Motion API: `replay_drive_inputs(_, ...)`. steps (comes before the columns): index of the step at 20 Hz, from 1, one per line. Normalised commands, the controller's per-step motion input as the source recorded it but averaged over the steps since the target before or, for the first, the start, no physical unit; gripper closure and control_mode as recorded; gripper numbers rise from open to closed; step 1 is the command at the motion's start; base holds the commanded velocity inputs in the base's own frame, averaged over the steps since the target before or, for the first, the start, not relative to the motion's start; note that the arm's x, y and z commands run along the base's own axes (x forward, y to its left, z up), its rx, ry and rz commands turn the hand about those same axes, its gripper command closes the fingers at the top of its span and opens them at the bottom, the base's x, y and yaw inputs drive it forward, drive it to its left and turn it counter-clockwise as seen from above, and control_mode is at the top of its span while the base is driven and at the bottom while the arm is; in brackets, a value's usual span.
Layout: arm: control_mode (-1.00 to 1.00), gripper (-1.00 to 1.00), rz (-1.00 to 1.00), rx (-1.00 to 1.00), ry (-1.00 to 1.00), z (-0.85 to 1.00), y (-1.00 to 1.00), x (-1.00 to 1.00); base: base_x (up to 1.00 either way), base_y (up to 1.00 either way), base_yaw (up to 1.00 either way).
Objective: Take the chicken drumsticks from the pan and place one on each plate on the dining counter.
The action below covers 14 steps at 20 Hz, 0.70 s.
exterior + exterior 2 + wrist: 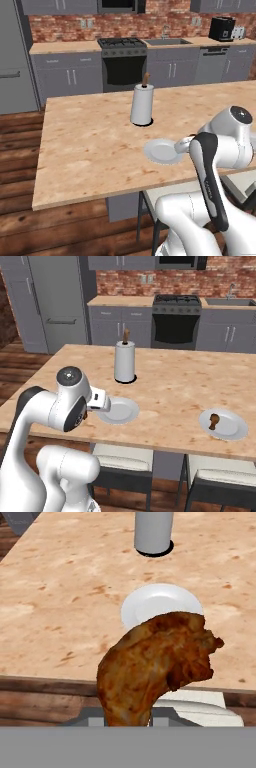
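Here the gripper (131,722) is clenched on one chicken drumstick (157,664), held above the near edge of the dining counter (85,145), its fat end over the near rim of the bare plate (161,604). That plate lies close to the counter's front edge, with a paper towel roll (142,104) standing well behind it. Broad open wood spreads to the left. The second drumstick (214,421) already rests on the other plate (224,424), far off to the right, also near the front edge.
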Motion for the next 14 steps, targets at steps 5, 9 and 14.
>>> replay_drive_inputs(5,1.00,1.00,0.00,0.00,0.00,0.00,0.00,0.00,0.40,0.00,0.00)
replay_drive_inputs(9,1.00,1.00,0.00,0.00,0.00,0.00,0.00,0.00,0.33,0.00,0.00)
replay_drive_inputs(14,-1.00,1.00,0.04,0.00,0.06,-0.01,-0.02,0.35,0.07,0.00,0.00)
